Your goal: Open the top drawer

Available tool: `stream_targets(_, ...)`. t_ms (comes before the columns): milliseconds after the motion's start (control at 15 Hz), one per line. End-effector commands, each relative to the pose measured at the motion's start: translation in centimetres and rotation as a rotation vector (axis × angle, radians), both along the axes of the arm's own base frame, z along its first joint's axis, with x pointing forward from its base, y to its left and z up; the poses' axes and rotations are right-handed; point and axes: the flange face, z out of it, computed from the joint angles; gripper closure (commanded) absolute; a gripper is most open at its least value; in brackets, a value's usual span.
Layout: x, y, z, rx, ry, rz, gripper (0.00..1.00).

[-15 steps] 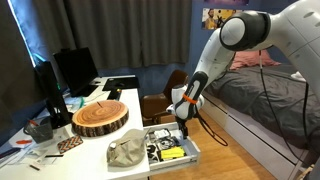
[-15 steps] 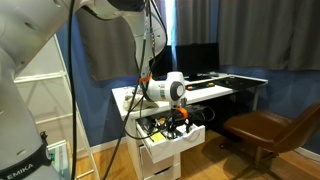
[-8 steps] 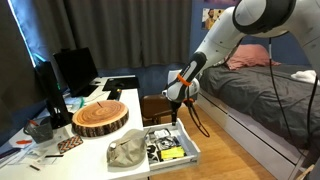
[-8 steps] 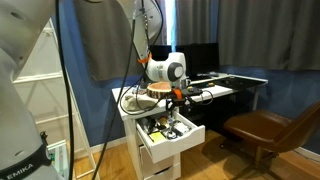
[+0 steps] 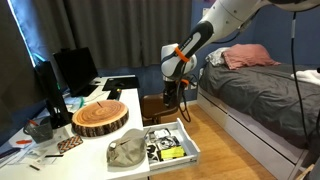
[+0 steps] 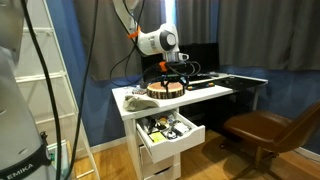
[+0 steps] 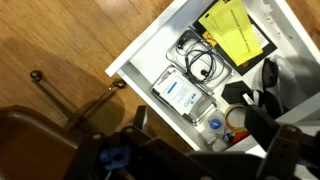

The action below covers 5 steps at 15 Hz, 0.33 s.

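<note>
The top drawer (image 5: 193, 151) is a shallow white drawer pulled out from the white desk, with a yellow pad, black cables and small items inside. It also shows in an exterior view (image 6: 183, 140) and in the wrist view (image 7: 140, 92). My gripper (image 5: 169, 94) hangs well above the drawer, apart from it, at about desk-top height or higher (image 6: 172, 74). In the wrist view its two dark fingers (image 7: 199, 120) stand apart with nothing between them.
A round wooden slab (image 5: 100, 117) and a grey cap (image 5: 127, 151) lie on the desk, with monitors (image 5: 70, 68) behind. A brown chair (image 6: 258, 128) stands beside the desk. A bed (image 5: 270, 90) and a ladder (image 6: 55, 100) flank the area.
My gripper has risen from just above the open drawer to well above it and moved toward the desk. The drawer has stayed pulled out.
</note>
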Motion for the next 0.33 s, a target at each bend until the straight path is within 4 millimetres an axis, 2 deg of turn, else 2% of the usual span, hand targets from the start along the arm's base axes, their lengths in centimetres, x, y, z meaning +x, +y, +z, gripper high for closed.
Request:
stream_targets(0,-2.5,0.9,4.2,0.131,-0.018,-0.069,0.00)
stream_targets(67,-0.8,0.8,2.3,0.051,-0.003,-0.057,0.00)
stream_targets(267,-1.7,1.3,4.2,0.106,-0.014,-0.068,0.00)
